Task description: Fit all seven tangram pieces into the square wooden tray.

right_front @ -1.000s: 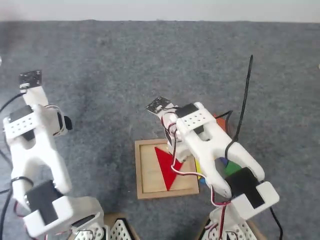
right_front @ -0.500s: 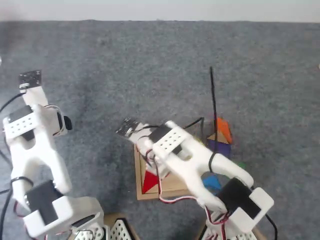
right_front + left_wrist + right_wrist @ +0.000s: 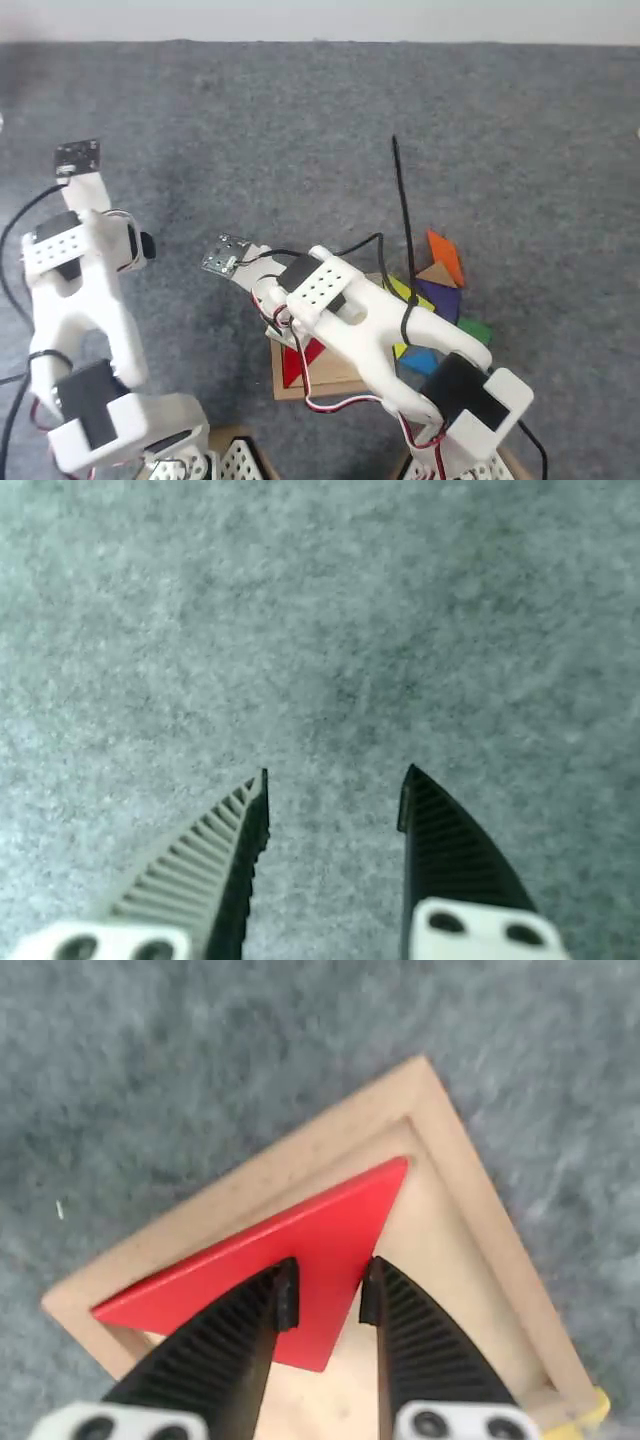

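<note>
The triangle (image 3: 300,1230) was solid red. The tray (image 3: 250,1188) was pale plain wood. Other pieces were orange (image 3: 444,252), purple (image 3: 437,297), green (image 3: 474,329), blue (image 3: 419,360) and yellow (image 3: 401,290). The surface (image 3: 320,600) was mottled grey.

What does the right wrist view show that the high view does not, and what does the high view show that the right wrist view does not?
From the right wrist view you learn: the red triangle lies with its long edge along a wall of the wooden tray, one tip near a corner, with the right gripper over it.
From the high view you learn: an orange piece, purple piece, green piece and blue piece lie beside the tray, and the left arm stands apart.
Shared: red triangle, tray, grey carpet.
</note>
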### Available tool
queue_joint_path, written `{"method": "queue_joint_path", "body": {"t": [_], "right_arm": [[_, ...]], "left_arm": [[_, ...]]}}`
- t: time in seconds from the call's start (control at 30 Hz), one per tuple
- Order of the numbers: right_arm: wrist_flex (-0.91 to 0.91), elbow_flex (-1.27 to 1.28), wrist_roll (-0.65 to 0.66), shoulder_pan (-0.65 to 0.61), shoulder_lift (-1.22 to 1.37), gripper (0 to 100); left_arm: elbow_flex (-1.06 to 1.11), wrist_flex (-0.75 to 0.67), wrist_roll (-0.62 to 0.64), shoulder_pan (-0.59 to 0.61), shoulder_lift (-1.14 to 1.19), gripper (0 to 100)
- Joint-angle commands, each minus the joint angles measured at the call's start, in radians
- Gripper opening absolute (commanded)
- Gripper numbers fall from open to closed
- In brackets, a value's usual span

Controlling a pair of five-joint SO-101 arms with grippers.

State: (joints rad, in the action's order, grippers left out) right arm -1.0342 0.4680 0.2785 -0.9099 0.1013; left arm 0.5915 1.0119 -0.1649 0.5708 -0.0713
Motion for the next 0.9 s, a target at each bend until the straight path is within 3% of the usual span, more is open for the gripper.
{"method": "queue_joint_path", "body": {"t": [0.0, 0.2, 0.37, 0.5, 0.7, 0.87], "right_arm": [[0.044, -0.046, -0.005, -0.008, 0.013, 11.6], [0.102, -0.046, -0.003, -0.074, 0.013, 11.7], [0.013, -0.048, -0.003, -0.024, -0.081, 11.7], [-0.101, -0.048, -0.003, 0.128, -0.282, 11.7], [-0.257, 0.002, 0.021, 0.466, -0.513, 11.7], [-0.165, 0.235, 0.176, 0.596, -0.435, 11.7]], "left_arm": [[-0.004, -0.014, 0.017, -0.025, -0.054, 21], [-0.002, -0.014, 0.017, -0.052, -0.052, 21], [-0.007, -0.014, 0.052, -0.064, -0.060, 21], [-0.012, -0.012, 0.064, -0.101, -0.060, 21], [-0.004, -0.012, 0.064, -0.103, -0.058, 21], [0.002, -0.005, 0.064, -0.104, -0.058, 21]]}}
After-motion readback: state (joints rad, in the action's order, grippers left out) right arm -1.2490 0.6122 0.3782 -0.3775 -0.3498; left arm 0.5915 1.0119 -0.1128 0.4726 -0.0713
